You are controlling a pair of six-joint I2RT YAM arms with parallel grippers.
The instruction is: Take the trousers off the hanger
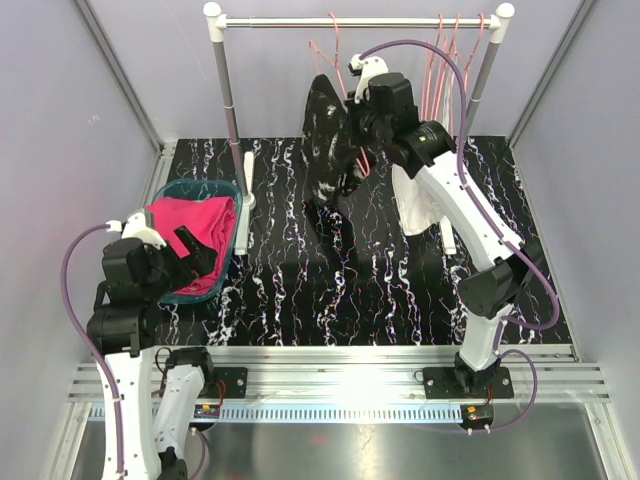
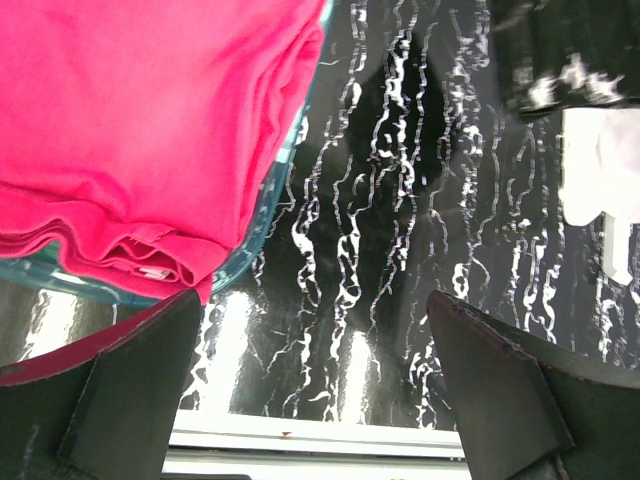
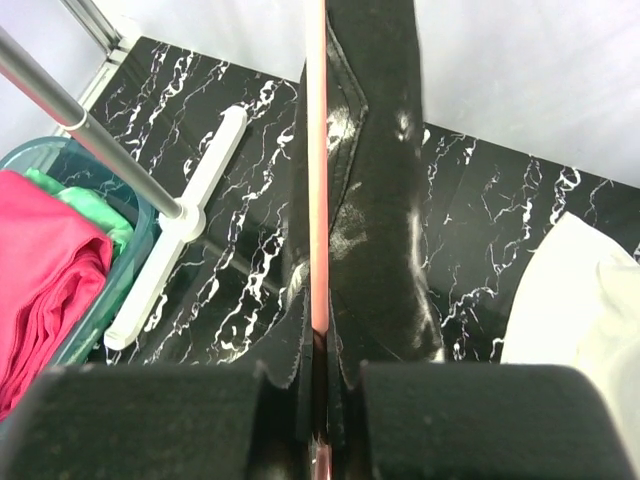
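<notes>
At twelve o'clock the right gripper (image 3: 322,372) pinches the hanger of the black trousers (image 3: 378,200); left gripper (image 2: 312,305), eight o'clock, gapes. Cloth likely light, limp: grip the fold.

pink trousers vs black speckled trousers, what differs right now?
Colour: pink trousers plain magenta, black trousers white-speckled.
Place: pink trousers lie bunched in the teal basket, black trousers hang over a hanger.
Grip: right gripper is shut on black trousers' hanger, left gripper is open beside pink trousers.
Both are soft cloth.

Black marbled tabletop (image 1: 400,300) with teal basket (image 1: 190,187), white rack foot (image 1: 247,182), white cloth (image 1: 418,205)
</notes>
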